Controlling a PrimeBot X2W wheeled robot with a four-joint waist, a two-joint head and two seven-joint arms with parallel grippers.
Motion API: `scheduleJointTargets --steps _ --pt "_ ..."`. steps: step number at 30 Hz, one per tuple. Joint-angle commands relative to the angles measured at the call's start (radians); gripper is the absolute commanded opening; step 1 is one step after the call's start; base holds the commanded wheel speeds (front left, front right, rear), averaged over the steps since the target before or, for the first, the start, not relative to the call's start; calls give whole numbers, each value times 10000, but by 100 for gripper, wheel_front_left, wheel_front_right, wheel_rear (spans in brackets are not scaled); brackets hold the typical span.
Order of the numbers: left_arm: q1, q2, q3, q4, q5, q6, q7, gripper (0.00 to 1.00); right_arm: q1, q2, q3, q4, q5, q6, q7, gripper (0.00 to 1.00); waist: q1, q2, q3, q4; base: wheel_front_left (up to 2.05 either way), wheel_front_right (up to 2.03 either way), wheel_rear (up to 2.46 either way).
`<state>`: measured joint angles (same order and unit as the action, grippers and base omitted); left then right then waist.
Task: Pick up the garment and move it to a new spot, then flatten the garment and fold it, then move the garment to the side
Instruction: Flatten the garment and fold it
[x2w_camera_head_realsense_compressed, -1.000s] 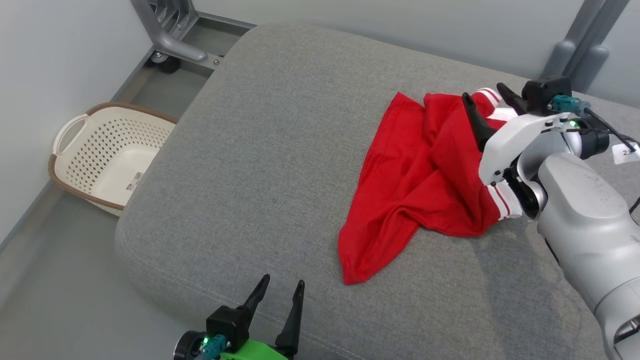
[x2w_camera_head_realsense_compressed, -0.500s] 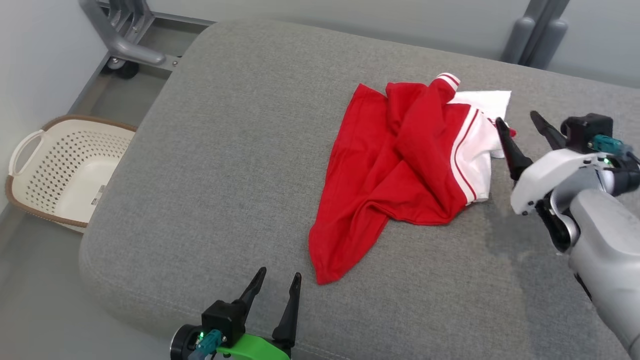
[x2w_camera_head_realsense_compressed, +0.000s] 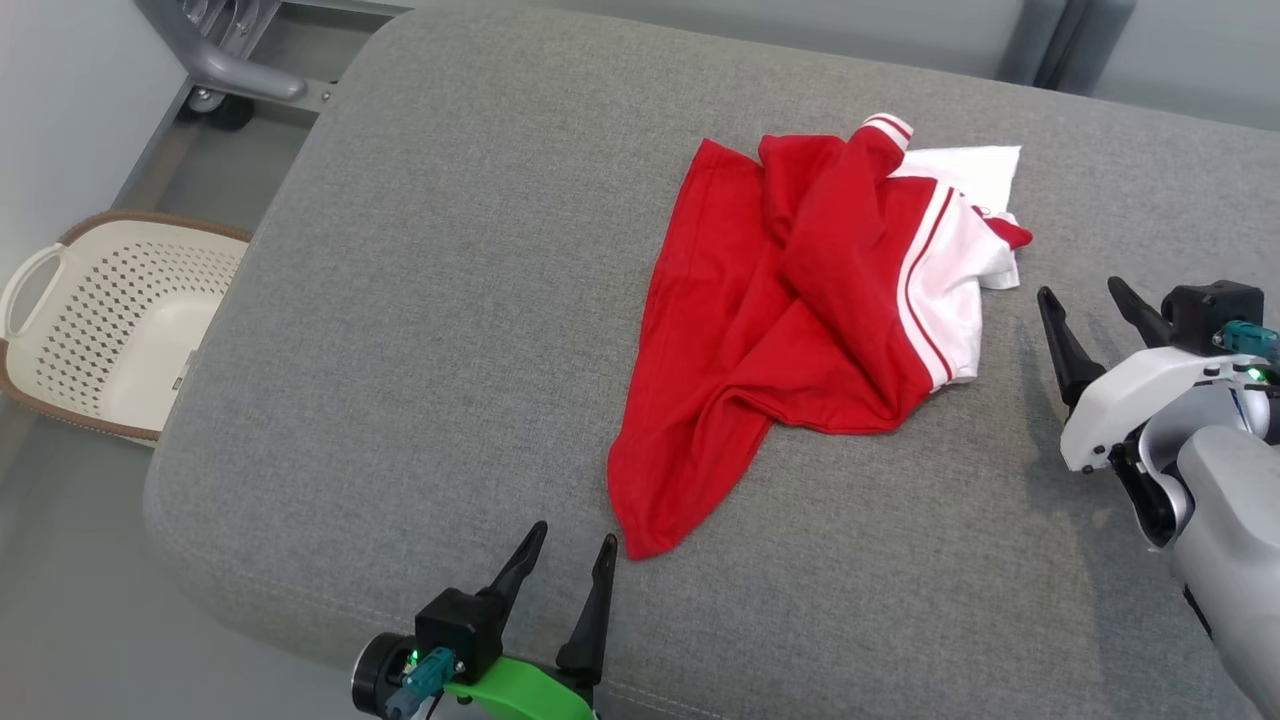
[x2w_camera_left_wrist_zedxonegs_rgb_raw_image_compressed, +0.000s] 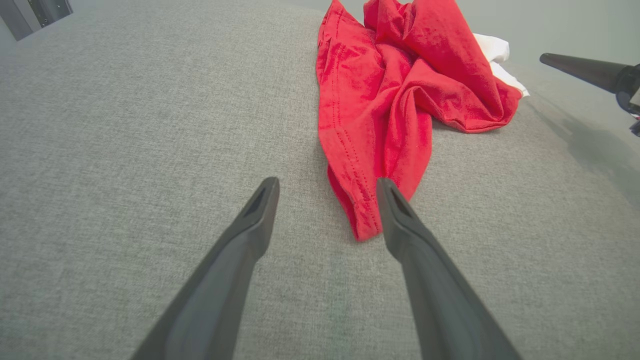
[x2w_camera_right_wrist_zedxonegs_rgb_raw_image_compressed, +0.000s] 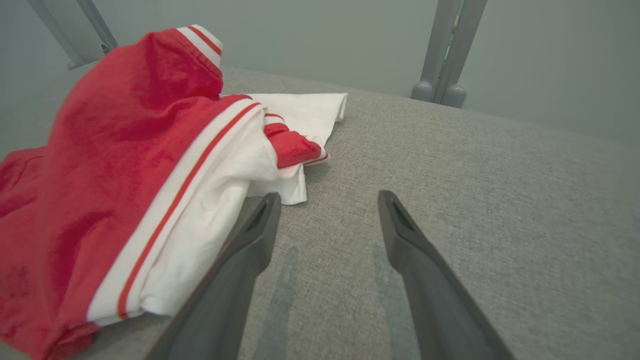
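Garment (x2w_camera_head_realsense_compressed: 800, 330), red w/ white striped-trim section, lies crumpled on grey cushion (x2w_camera_head_realsense_compressed: 450, 300) in head view, centre toward 1 o'clock. Its red tail runs down toward 6 o'clock. L gripper (x2w_camera_head_realsense_compressed: 574, 533) at 6 o'clock: jaws spread, nothing in them, tips just beside tail's end, apart from it. R gripper (x2w_camera_head_realsense_compressed: 1080, 288) at 3 o'clock: jaws spread, empty, near garment's white edge but apart. Cream perforated basket (x2w_camera_head_realsense_compressed: 120, 300) on floor at 9 o'clock, off the cushion.

L wrist view: L gripper (x2w_camera_left_wrist_zedxonegs_rgb_raw_image_compressed: 327, 182) released, fingers wide apart. Garment (x2w_camera_left_wrist_zedxonegs_rgb_raw_image_compressed: 400, 90) at 12–1 o'clock, tail's tip showing between the fingers, close to the 5 o'clock one; contact, can't tell. One dark R gripper finger (x2w_camera_left_wrist_zedxonegs_rgb_raw_image_compressed: 580, 70) at 2 o'clock.

R wrist view: R gripper (x2w_camera_right_wrist_zedxonegs_rgb_raw_image_compressed: 328, 195) released over bare cushion. Garment (x2w_camera_right_wrist_zedxonegs_rgb_raw_image_compressed: 125, 150) at 9–10 o'clock, white part w/ red stripe overlapped in frame by the 7 o'clock finger; touching or not, can't tell. Grey post (x2w_camera_right_wrist_zedxonegs_rgb_raw_image_compressed: 445, 50) at 1 o'clock behind cushion.
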<state>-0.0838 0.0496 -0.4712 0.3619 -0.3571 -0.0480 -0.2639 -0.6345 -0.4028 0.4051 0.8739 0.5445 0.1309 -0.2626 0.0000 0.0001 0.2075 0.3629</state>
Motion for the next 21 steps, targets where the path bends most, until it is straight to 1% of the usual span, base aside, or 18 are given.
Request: scheduleJointTargets --steps 1,7,14,17,18,19,20,21 --pt "-175 25 -10 -13 1 39 -3 100 -185 3 -36 100 -111 -4 -25 100 0 -1 224 221 0 0 0" --pt "-262 23 -108 -47 21 68 -3 100 -569 58 -86 467 -252 -4 -26 100 0 -1 559 579 0 0 0" --pt "-440 23 -270 -90 134 49 -2 100 -1148 49 -252 1207 -407 -4 -27 100 0 -1 994 984 0 0 0" --pt "-510 22 -242 -129 232 57 -2 100 -1400 113 -169 1543 -433 -4 -23 100 0 -1 1114 1115 0 0 0" --pt "-502 23 -216 -116 228 66 -2 100 -1439 165 -120 1672 -397 -4 4 89 0 -1 1133 1140 0 0 0" --pt "-494 23 -200 -115 244 68 -2 100 -1498 210 -75 1779 -351 -4 13 48 0 -1 1145 1155 0 0 0" --pt "-494 22 -198 -115 267 73 -2 100 -1536 274 -57 1874 -259 -4 24 0 0 -1 1150 1162 0 0 0" --pt "-488 22 -185 -116 276 90 -2 100 -1557 309 -27 1946 -214 -4 22 0 0 -1 1140 1155 0 0 0"
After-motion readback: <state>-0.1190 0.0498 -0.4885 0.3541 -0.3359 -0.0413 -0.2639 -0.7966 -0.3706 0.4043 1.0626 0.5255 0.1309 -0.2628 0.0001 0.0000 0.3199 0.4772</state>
